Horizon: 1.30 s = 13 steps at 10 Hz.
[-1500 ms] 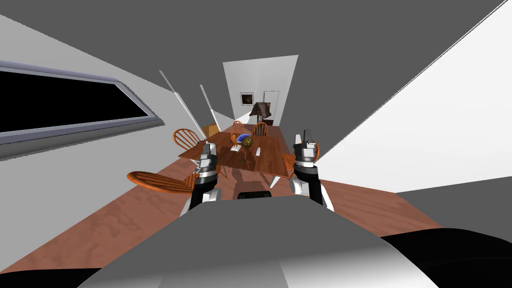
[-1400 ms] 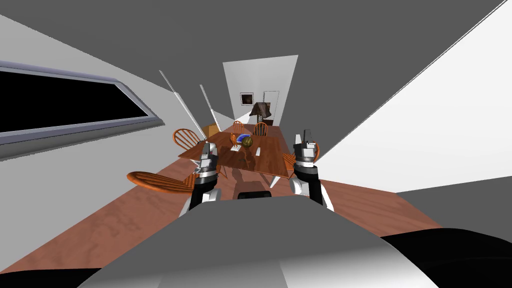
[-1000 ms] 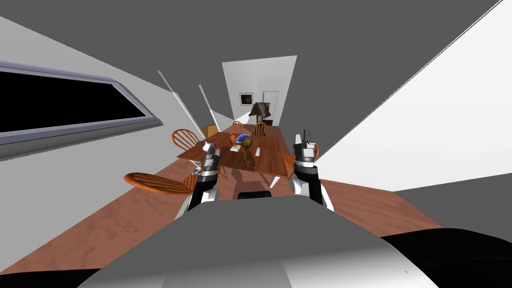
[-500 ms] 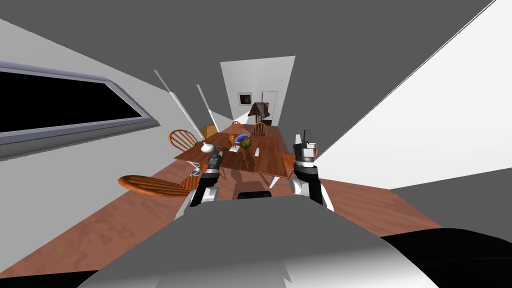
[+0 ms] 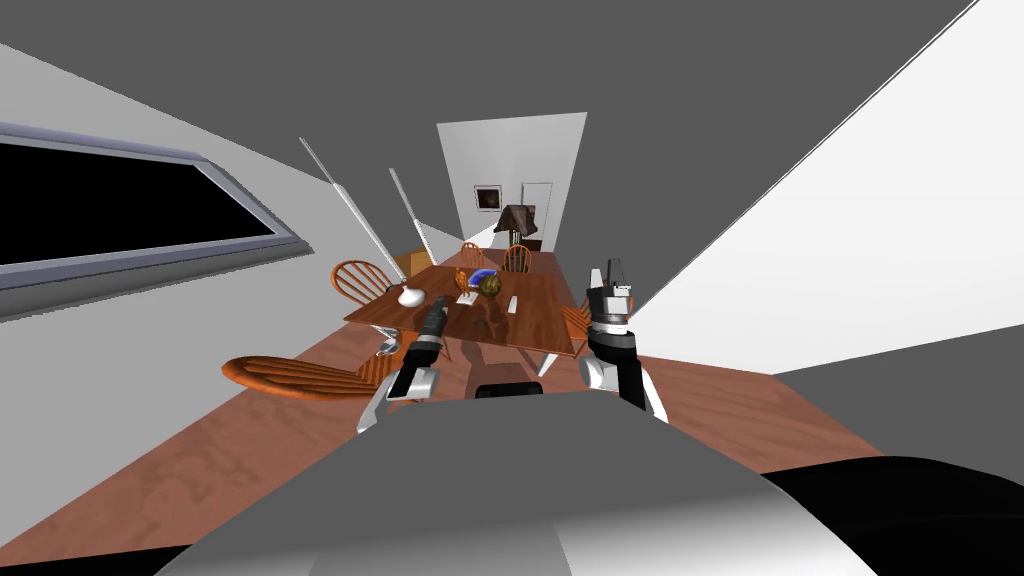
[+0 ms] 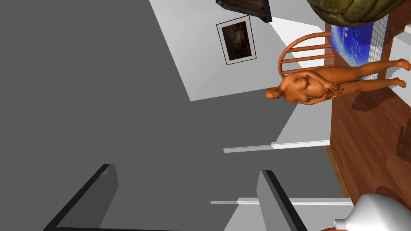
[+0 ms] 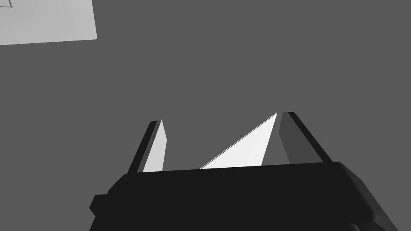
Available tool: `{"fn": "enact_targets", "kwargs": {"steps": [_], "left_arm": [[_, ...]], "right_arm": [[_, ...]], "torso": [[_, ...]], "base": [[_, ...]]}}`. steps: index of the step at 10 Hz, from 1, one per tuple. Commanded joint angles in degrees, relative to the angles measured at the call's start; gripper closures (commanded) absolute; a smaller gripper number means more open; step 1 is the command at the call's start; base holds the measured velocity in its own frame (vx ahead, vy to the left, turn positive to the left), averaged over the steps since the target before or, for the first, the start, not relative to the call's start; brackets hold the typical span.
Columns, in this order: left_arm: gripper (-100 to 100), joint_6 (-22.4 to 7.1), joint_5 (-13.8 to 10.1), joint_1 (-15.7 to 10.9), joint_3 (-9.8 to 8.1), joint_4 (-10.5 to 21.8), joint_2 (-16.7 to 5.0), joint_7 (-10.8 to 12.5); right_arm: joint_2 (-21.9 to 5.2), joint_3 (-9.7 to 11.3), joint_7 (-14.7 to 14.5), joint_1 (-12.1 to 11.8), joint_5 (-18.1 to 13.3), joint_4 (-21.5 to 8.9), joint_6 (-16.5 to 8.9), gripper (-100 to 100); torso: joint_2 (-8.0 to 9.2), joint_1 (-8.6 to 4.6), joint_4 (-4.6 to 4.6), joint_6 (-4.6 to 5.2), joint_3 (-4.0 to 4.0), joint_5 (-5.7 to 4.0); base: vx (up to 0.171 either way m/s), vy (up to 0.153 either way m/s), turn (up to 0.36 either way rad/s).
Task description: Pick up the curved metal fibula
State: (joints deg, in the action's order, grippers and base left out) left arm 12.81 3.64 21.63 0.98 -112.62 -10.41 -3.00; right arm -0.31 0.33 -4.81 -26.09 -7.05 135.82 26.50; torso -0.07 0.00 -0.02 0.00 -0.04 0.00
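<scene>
A brown wooden table (image 5: 520,330) stands ahead of me. On it lie two small pale things, one (image 5: 513,303) right of the middle and one (image 5: 467,297) by an orange figurine (image 5: 463,280); I cannot tell which is the fibula. My left gripper (image 5: 433,312) reaches over the table's near left part, open (image 6: 188,196), with nothing between its fingers. It looks along the tabletop past a white vase (image 6: 373,212) toward the figurine (image 6: 321,84). My right gripper (image 5: 612,275) is raised by the table's right edge and stands open (image 7: 222,118) and empty.
A white vase (image 5: 408,296), a blue book (image 5: 483,275) and an olive-brown ball (image 5: 491,285) also stand on the table. Orange wooden chairs (image 5: 300,375) ring it, one close at my left. A wall with a dark window (image 5: 120,215) runs along the left.
My left arm has swung down from upright and stretched forward over the table's near left part, uncovering the white vase. The head view has drifted a little. The right arm is still.
</scene>
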Motion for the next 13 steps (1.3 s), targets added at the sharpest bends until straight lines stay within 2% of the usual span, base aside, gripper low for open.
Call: {"fn": "enact_targets", "kwargs": {"steps": [1,2,3,6,7,9,10,12,13], "left_arm": [[-100,-2.86,-0.03,-1.57,-0.19,2.15,-0.10,0.39],[-100,-4.41,-0.10,-2.75,-0.40,3.56,-0.16,0.65],[-100,-4.74,-0.10,-2.75,-0.40,3.85,-0.16,0.65],[-100,-10.05,-0.32,-6.61,-1.07,9.07,-0.01,1.48],[-100,-10.24,-0.32,-6.61,-1.07,9.30,-0.01,1.48],[-100,-13.80,-0.48,-9.38,-1.55,13.07,0.22,2.06],[-100,-14.08,-0.48,-9.38,-1.55,13.14,0.22,2.06],[-100,-17.82,-0.64,-12.21,-2.03,16.59,0.51,2.65],[-100,-17.97,-0.64,-12.21,-2.03,17.05,0.51,2.65]], "right_arm": [[0.00,0.00,0.00,0.00,0.00,0.00,0.00,0],[0.00,0.00,0.00,0.00,0.00,0.00,0.00,0],[0.00,0.00,0.00,0.00,0.00,0.00,0.00,0],[0.00,0.00,0.00,0.00,0.00,0.00,0.00,0],[0.00,0.00,0.00,0.00,0.00,0.00,0.00,0],[0.00,0.00,0.00,0.00,0.00,0.00,0.00,0],[0.00,0.00,0.00,0.00,0.00,0.00,0.00,0],[0.00,0.00,0.00,0.00,0.00,0.00,0.00,0],[0.00,0.00,0.00,0.00,0.00,0.00,0.00,0]], "torso": [[0.00,0.00,0.00,0.00,0.00,0.00],[-0.01,0.00,0.00,0.00,0.00,0.00],[-0.04,-0.01,-0.01,0.01,-0.02,0.00],[-0.01,-0.02,0.00,0.01,-0.01,0.00],[-0.03,-0.02,-0.01,0.00,-0.02,0.00],[0.00,0.00,0.00,0.00,0.00,0.00],[0.00,-0.01,0.00,0.00,0.00,0.00],[0.00,-0.02,0.00,0.00,0.00,-0.01],[-0.01,-0.02,0.00,0.00,-0.01,-0.01]], "base": [[0.019,-0.002,-0.048],[0.022,-0.003,-0.039],[0.016,-0.005,-0.017],[0.016,-0.005,-0.043],[0.019,-0.002,-0.016],[0.014,0.000,-0.037],[0.014,-0.002,-0.022],[0.015,-0.004,-0.039],[0.011,-0.002,-0.019]]}}
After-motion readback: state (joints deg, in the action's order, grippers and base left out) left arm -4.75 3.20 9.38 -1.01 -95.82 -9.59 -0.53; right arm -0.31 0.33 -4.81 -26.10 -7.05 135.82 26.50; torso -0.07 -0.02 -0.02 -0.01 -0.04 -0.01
